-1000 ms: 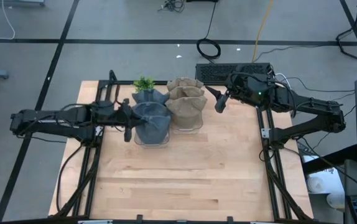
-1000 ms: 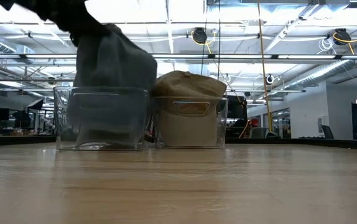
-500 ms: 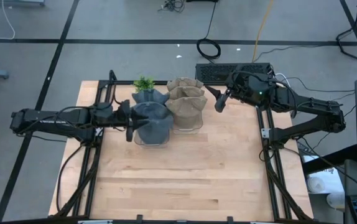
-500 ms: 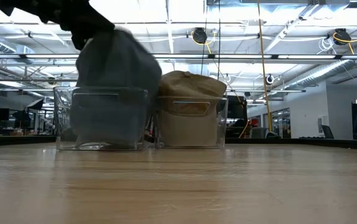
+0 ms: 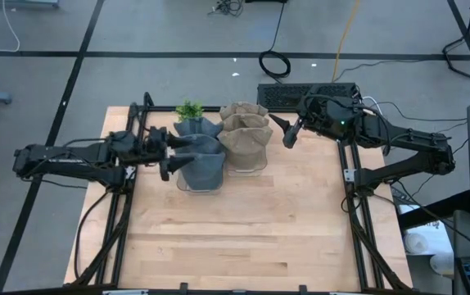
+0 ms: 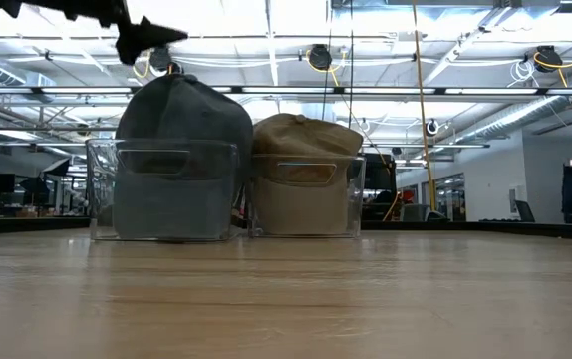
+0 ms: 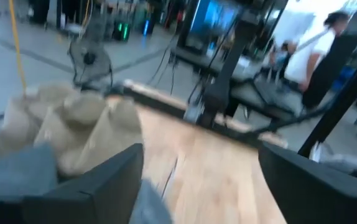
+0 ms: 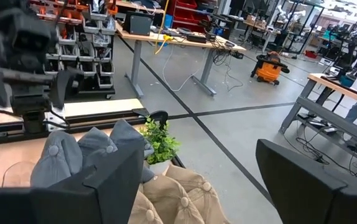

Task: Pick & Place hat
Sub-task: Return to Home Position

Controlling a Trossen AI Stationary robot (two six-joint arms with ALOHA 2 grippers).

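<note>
A grey hat [image 5: 201, 161] [image 6: 182, 122] sits crown up in a clear bin [image 6: 107, 199] at the far middle of the table, with more grey hats [image 5: 197, 128] [image 8: 82, 152] behind it. Tan hats [image 5: 246, 135] [image 6: 306, 140] [image 7: 73, 124] fill the clear bin [image 6: 351, 194] beside it. My left gripper [image 5: 167, 156] [image 7: 200, 180] stands open just left of the grey hat and above it, touching nothing. My right gripper [image 5: 284, 131] [image 8: 197, 180] hangs open to the right of the tan hats.
A small green plant [image 5: 189, 109] [image 8: 160, 143] stands behind the grey hats at the table's far edge. The bare wooden tabletop [image 5: 243, 229] stretches from the bins to the near edge. A keyboard [image 5: 300, 92] lies on the floor beyond the table. People show in the room behind.
My left gripper has opened and let go of the grey hat. The hat, held tilted above the bin a second ago, has dropped into the bin and sits upright.
</note>
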